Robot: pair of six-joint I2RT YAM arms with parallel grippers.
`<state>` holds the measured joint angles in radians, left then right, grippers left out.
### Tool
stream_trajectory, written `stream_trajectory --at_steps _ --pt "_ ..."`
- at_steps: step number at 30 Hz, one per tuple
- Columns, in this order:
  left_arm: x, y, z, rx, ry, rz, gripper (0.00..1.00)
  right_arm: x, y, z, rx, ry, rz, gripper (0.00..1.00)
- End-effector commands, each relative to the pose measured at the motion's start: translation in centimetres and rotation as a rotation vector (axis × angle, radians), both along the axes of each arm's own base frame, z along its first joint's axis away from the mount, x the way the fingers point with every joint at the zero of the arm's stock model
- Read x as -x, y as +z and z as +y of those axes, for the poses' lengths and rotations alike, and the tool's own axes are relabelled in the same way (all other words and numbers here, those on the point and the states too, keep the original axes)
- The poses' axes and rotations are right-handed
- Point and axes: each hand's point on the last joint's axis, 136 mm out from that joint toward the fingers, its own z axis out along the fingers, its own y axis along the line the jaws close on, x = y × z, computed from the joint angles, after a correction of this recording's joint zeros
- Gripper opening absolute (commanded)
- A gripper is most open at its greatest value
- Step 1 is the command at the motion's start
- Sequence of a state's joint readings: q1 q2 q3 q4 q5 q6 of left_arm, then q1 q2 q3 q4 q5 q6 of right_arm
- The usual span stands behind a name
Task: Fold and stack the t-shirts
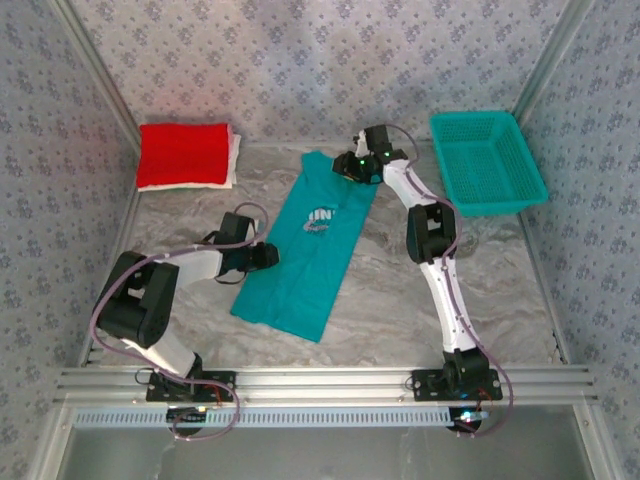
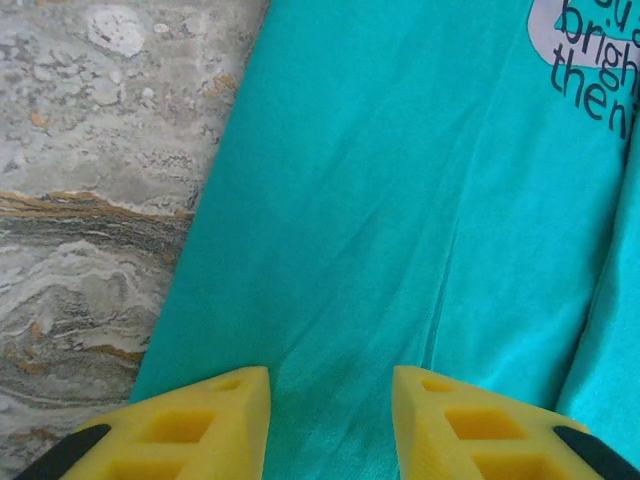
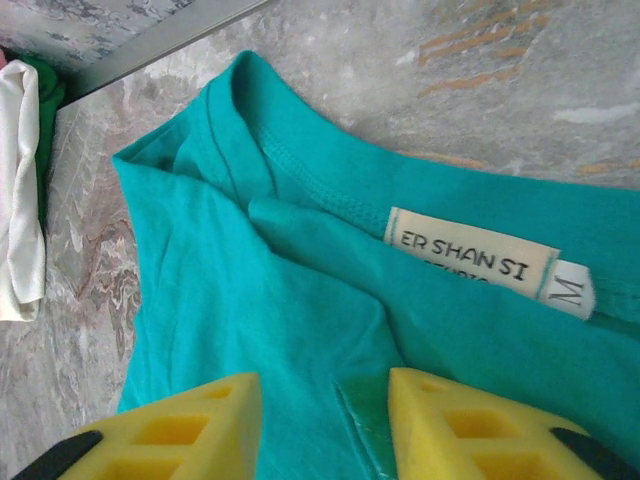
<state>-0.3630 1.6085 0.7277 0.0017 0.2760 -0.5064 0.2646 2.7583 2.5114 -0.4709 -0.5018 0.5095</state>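
The teal t-shirt [image 1: 300,260] lies folded narrow mid-table; left gripper [image 2: 330,378] at its side edge and right gripper [image 3: 325,382] at the collar hover, fingers spread, likely placed to fold it crosswise

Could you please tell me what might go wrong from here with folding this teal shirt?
1. The right gripper hovers open over the layered collar. It might pinch only the top layer, so the fold could pull apart.
2. The left gripper is open right at the teal shirt's side edge. A shallow grab there could slip off.
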Motion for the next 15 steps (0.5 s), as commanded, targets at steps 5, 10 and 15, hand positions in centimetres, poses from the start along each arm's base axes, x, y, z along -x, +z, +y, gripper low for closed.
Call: stream_trajectory --at_steps 5,10,15 --pt "0.5 -0.9 0.2 -0.015 0.003 0.012 0.37 -0.5 0.2 0.3 -0.008 -0.010 -0.005 0.10" --pt "0.7 -1.3 0.5 -0.018 0.023 0.021 0.37 -0.6 2.5 -0.2 -0.026 -0.033 -0.011 0.00" --pt "0.9 -1.7 0.8 -0.016 0.053 0.027 0.37 -0.5 5.2 -0.8 -0.052 -0.062 -0.018 0.00"
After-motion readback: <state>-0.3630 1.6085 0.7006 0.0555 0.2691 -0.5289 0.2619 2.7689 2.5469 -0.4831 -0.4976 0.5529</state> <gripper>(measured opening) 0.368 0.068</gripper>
